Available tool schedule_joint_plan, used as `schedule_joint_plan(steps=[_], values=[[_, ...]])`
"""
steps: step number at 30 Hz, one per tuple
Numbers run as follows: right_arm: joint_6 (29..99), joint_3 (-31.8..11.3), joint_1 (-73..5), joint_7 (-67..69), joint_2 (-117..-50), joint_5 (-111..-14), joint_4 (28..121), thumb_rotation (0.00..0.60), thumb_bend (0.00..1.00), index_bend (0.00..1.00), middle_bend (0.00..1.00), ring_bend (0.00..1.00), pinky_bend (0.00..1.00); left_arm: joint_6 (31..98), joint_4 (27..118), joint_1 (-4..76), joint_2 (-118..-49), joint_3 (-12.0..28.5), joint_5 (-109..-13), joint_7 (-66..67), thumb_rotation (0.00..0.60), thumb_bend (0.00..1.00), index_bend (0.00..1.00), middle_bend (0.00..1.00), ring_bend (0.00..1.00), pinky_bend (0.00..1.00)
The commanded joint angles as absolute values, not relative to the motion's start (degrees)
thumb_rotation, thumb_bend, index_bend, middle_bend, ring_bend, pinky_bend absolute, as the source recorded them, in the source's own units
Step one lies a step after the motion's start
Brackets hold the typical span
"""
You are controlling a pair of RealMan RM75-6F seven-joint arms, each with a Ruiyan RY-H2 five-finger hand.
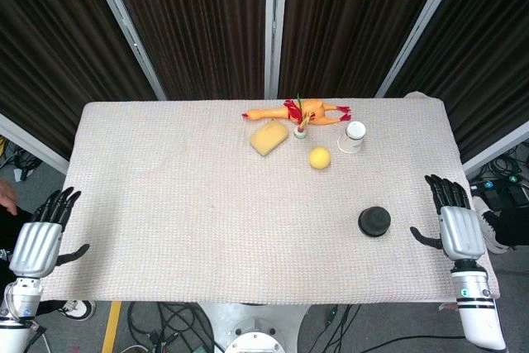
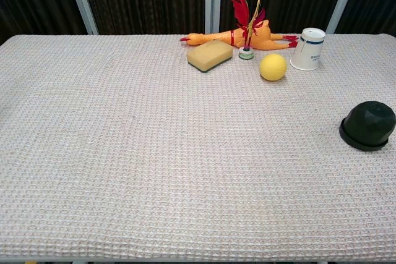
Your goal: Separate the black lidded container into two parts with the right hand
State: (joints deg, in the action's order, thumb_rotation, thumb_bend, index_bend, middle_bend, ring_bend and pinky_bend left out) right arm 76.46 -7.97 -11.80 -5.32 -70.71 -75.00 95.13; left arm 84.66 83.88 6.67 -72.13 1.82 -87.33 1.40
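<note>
One reach left brings the right hand point(image 1: 457, 225), fingers apart and empty, over the container point(image 1: 374, 221) to grip only its lid.

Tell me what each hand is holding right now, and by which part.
Nothing is held. The right hand lies open at the table's edge, apart from the black lidded container, which sits closed on the table. The left hand is open too.

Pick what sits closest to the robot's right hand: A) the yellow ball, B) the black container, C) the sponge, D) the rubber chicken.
B: the black container lies just beside the right hand, while the others sit far back.
</note>
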Motion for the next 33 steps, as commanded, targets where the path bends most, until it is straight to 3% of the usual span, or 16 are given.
schedule_joint_plan(steps=[1, 14, 33], values=[[76.07, -7.80, -11.92, -5.53, -70.46, -74.91, 95.43, 0.600, 0.09, 0.00, 0.05, 0.00, 0.00, 84.76, 83.91, 6.62, -72.03, 1.86, -87.27, 1.42, 0.600, 0.13, 0.05, 0.03, 0.00, 0.19], [69.58, -7.20, -13.12, -5.56, -69.30, -69.31, 97.45, 0.600, 0.09, 0.00, 0.08, 0.00, 0.00, 85.06, 83.58, 6.56, -70.72, 1.86, -87.53, -0.71, 0.600, 0.13, 0.05, 0.03, 0.00, 0.19], [58.99, -6.73, -18.24, -3.21, -80.02, -65.60, 82.53, 0.600, 0.03, 0.00, 0.08, 0.00, 0.00, 85.70, 80.45, 5.88, -72.10, 1.23, -87.95, -2.98, 0.600, 0.13, 0.05, 0.03, 0.00, 0.19]])
